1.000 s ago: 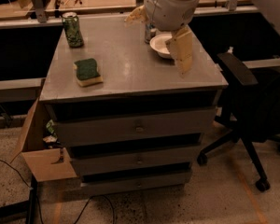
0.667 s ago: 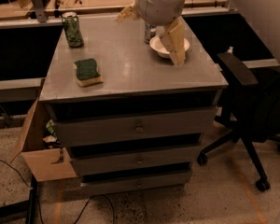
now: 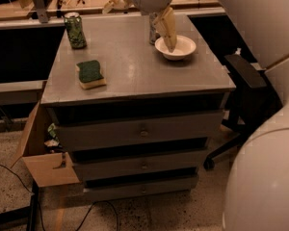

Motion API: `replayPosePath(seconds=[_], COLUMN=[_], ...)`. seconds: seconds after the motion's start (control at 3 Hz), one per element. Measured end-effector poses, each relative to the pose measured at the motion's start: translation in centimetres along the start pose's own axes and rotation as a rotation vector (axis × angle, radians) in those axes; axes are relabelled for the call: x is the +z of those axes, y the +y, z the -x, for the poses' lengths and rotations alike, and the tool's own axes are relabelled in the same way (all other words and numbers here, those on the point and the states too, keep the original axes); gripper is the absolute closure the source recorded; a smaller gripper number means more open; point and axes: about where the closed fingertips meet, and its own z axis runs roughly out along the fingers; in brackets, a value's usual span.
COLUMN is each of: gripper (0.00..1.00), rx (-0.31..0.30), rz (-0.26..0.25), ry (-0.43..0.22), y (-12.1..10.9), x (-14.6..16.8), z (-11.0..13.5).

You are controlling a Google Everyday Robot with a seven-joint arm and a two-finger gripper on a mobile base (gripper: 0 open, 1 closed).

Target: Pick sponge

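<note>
Over the last second the gripper (image 3: 138, 28) has slid from the right side of the drawer cabinet (image 3: 135, 73) toward the middle of its back edge. It now hovers there above the top, leaving the white bowl (image 3: 179, 48) mostly uncovered. Its two fingers (image 3: 166, 28) are spread wide and hold nothing. That drift carries it toward the green can, while the sponge (image 3: 91, 74) lies flat and untouched on the cabinet's top, toward the left front, green side up. The approach looks under way, with the descent and the grasp both not yet made.

On the cabinet's top there is one sponge, one green can (image 3: 75, 30) at the back left corner and one bowl at the back right. The cabinet's front shows three drawers (image 3: 142, 130).
</note>
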Motion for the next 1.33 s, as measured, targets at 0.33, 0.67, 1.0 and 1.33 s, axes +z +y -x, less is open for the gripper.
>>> replayPosePath(seconds=[0.33,0.67,1.0,1.33], gripper=[0.0,0.0,0.0,0.0], rx=[0.0,-0.16,-0.34,-0.475], rz=[-0.021,-0.003,0.003,0.043], ry=[0.009,-0.028,-0.044,-0.066], y=[-0.7,-3.8,-6.9,-8.7], x=[0.2,2.6,5.5,9.8], z=[-0.3,-0.4,-0.5,-0.4])
